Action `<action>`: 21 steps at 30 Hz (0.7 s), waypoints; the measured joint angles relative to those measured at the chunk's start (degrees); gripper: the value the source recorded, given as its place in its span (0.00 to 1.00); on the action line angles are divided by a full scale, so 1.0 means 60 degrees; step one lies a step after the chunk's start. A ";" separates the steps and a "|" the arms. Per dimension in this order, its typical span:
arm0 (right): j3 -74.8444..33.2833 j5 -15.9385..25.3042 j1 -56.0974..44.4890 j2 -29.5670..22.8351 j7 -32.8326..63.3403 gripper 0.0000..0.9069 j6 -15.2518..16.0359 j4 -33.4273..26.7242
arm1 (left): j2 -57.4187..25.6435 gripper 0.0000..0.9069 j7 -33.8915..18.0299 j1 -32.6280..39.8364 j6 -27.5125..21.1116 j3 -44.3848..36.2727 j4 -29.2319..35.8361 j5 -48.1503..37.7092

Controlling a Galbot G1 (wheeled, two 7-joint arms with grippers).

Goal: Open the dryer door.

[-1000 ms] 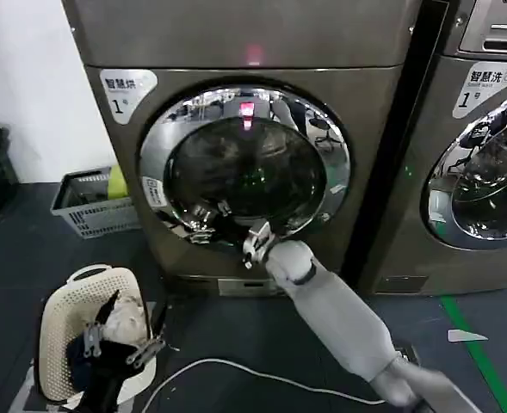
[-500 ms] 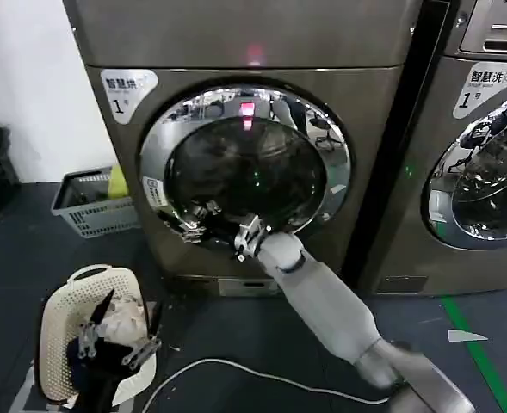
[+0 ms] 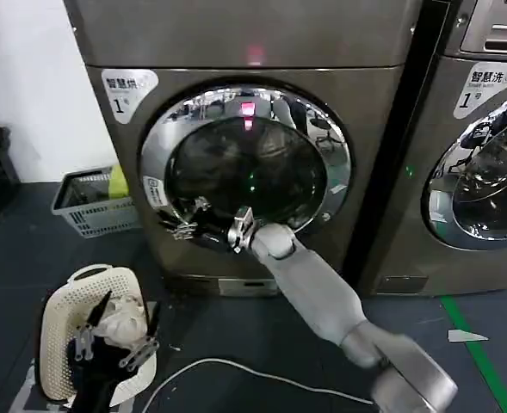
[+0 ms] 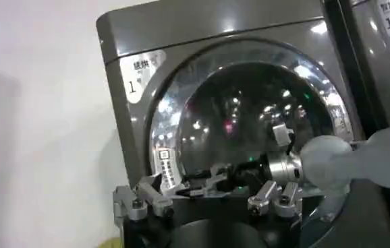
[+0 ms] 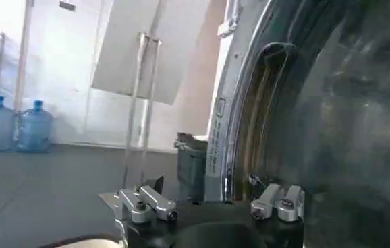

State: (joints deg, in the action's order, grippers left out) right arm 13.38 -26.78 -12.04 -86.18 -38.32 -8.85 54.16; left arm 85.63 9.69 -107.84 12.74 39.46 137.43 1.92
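Right gripper [image 3: 203,225] reaching across lower-left of the dryer door [image 3: 244,163]; jaws spread wide, gripping nothing; door looks shut, flush in the machine front; step: finding the door's left edge; next: hook the rim, pull outward; left gripper [image 3: 115,331] parked low over laundry basket [image 3: 59,305], jaws wide.

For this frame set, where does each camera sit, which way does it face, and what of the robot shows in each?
Head view: on the robot's head, looking forward and down at the dryer door; the right gripper reaches its lower left rim, the left gripper hangs low over a laundry basket.
Left wrist view: on the left arm, facing the dryer door; its own fingers show, plus the right gripper.
Right wrist view: on the right arm, close beside the door's chrome rim.
All three share the door.
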 joint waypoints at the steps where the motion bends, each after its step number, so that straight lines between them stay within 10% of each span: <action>1: 0.0001 -0.0017 0.0043 -0.0016 -0.0101 1.00 -0.0044 -0.0081 | 0.0013 1.00 0.0000 -0.0004 0.0005 -0.0007 0.0000 0.0005; 21: 0.0399 -0.1182 0.0306 0.0253 -0.3035 1.00 -0.1433 -0.0710 | 0.0066 1.00 -0.0006 0.0185 -0.0009 0.0017 -0.0252 -0.0009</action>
State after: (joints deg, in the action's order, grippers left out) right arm 15.77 -33.87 -10.21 -84.66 -56.53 -17.45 49.90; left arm 86.02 9.66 -106.73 12.69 39.56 135.91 1.87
